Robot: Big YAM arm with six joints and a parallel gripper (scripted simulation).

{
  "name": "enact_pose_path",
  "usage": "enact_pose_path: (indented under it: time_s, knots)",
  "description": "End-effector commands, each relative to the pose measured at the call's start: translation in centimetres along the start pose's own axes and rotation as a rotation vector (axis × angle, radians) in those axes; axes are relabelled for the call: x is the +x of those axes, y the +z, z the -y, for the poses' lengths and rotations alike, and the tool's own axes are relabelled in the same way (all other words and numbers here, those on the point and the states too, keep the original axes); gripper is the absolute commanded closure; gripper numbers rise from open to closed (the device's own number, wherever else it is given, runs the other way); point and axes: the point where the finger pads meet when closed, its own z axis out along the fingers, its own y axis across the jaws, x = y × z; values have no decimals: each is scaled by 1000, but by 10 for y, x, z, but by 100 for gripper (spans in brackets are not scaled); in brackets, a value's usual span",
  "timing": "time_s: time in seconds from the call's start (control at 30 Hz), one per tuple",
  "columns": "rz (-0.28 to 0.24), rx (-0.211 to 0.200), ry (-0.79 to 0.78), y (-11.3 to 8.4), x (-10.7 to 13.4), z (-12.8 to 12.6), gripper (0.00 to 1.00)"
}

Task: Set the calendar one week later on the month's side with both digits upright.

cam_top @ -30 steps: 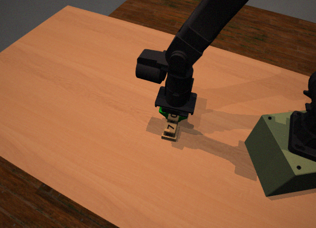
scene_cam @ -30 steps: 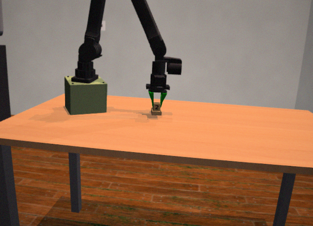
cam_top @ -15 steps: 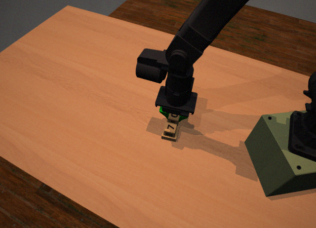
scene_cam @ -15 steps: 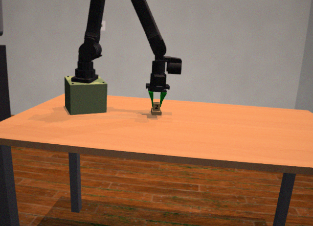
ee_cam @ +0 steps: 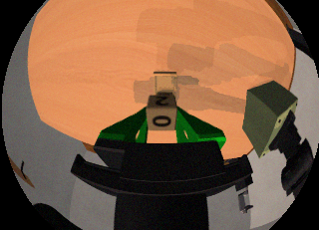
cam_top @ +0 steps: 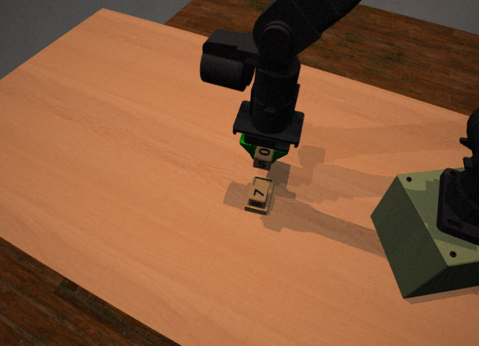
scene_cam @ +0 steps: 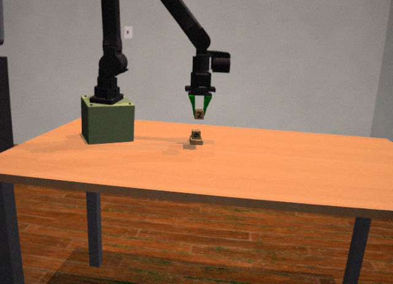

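Observation:
My gripper [cam_top: 263, 159] [scene_cam: 199, 114] [ee_cam: 161, 110] is shut on a wooden number cube [cam_top: 263, 164] [scene_cam: 199, 115] [ee_cam: 161, 121] and holds it in the air above the tray. This cube shows 0 on top, 5 towards the top camera and an upright 2 towards the exterior camera. The tray [cam_top: 255, 210] [scene_cam: 196, 142] [ee_cam: 164, 72] lies flat on the table. The other cube [cam_top: 258, 193] [scene_cam: 196, 134] stands in the tray's end nearer the top camera, 7 on top. Its side digits look sideways. The tray's other end is empty. The wrist view hides only part of that cube behind the held one.
The green base block [cam_top: 406, 234] [scene_cam: 109, 123] [ee_cam: 266, 111] carries the arm's foot, right of the tray in the top view and left in the exterior view. The arm reaches over from there. Arm shadows fall around the tray.

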Motion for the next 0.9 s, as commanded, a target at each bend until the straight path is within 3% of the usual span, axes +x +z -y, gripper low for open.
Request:
enact_pose_path:
  time_s: [0.0,0.1,0.2,0.63,0.87]
  knots:
    - [3,-49,8,-34,1,-22,73]
    - [3,-48,15,-37,-1,-22,73]
    - [-1,6,11,-21,1,-6,73]
    - [0,0,-28,-23,-3,-7,73]
    - [2,-9,-137,-25,-9,-14,73]
